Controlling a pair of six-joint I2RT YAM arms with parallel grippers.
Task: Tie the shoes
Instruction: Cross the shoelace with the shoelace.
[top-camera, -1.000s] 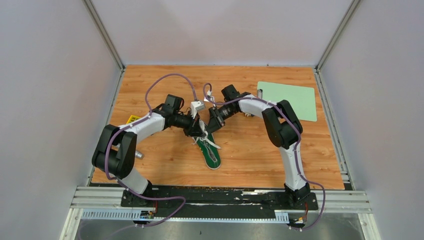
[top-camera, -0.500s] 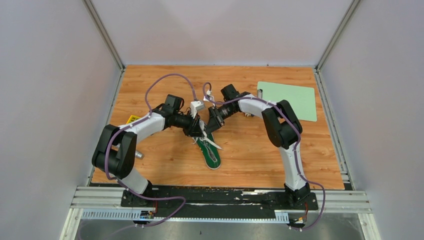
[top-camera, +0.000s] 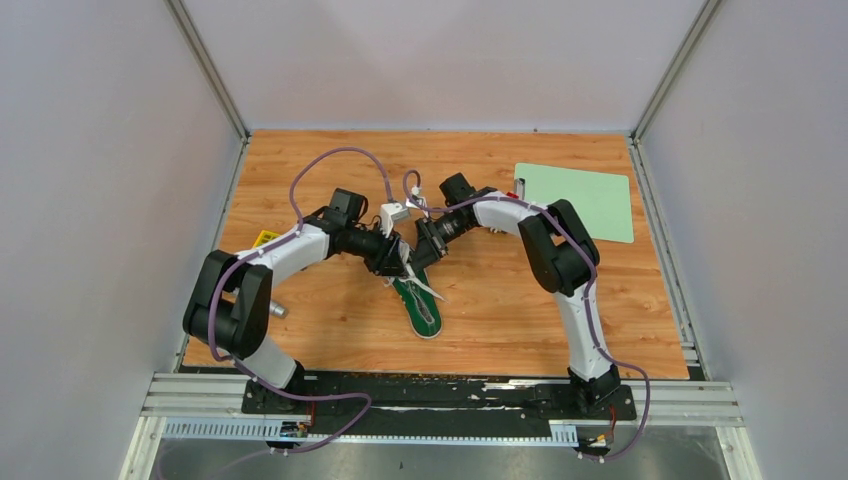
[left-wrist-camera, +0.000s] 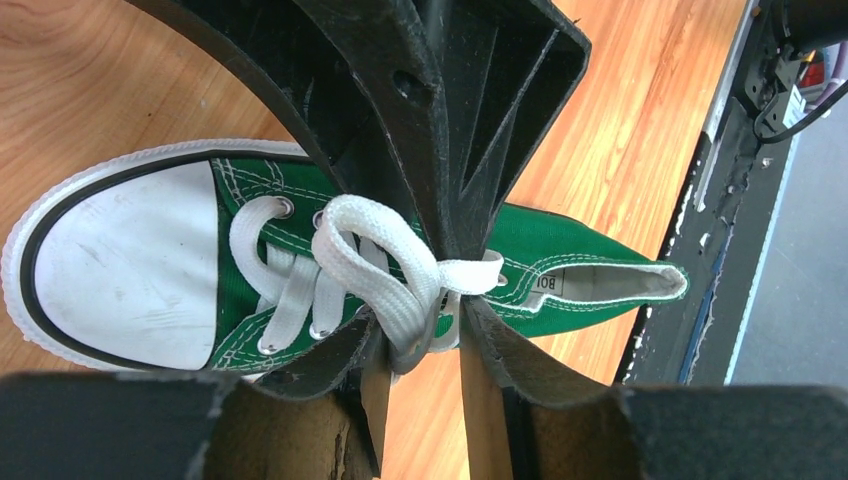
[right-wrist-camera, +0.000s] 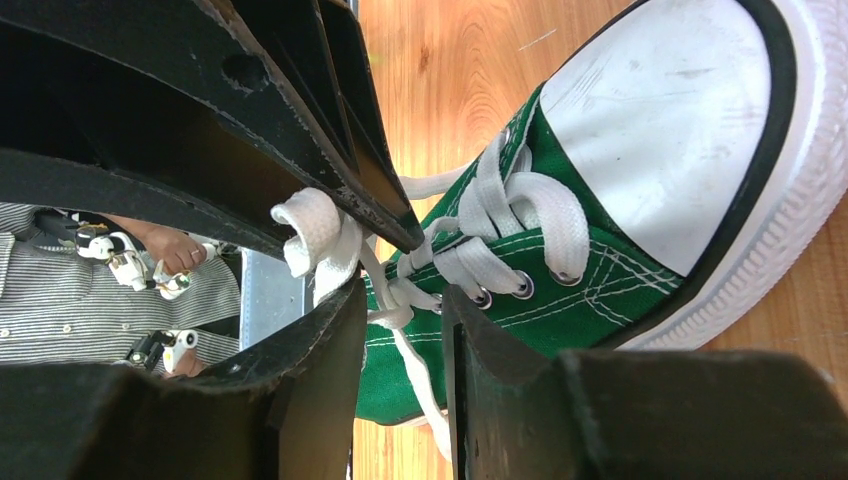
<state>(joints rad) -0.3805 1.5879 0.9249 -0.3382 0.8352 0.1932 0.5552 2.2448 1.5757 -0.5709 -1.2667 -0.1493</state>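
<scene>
A small green sneaker (top-camera: 421, 306) with a white toe cap (left-wrist-camera: 120, 265) lies mid-table, heel toward the arms. Both grippers meet over its laces. My left gripper (left-wrist-camera: 420, 345) is open. A white lace loop (left-wrist-camera: 372, 257) droops between its fingers (left-wrist-camera: 335, 370), against the left one. My right gripper (right-wrist-camera: 402, 315) is open too. The lace knot (right-wrist-camera: 400, 297) and a loose strand run through its gap. A folded lace end (right-wrist-camera: 308, 222) rests on its left finger's edge. In the top view the left gripper (top-camera: 399, 262) and right gripper (top-camera: 419, 262) nearly touch.
A pale green mat (top-camera: 577, 199) lies at the back right. A yellow object (top-camera: 266, 238) and a small silver piece (top-camera: 278, 311) sit by the left arm. Grey walls enclose the wooden table (top-camera: 330, 330). A metal rail (top-camera: 440, 395) runs along the near edge.
Both grippers stay over the laces. The right arm's forearm and elbow have shifted slightly to the left; the shoe has not moved.
</scene>
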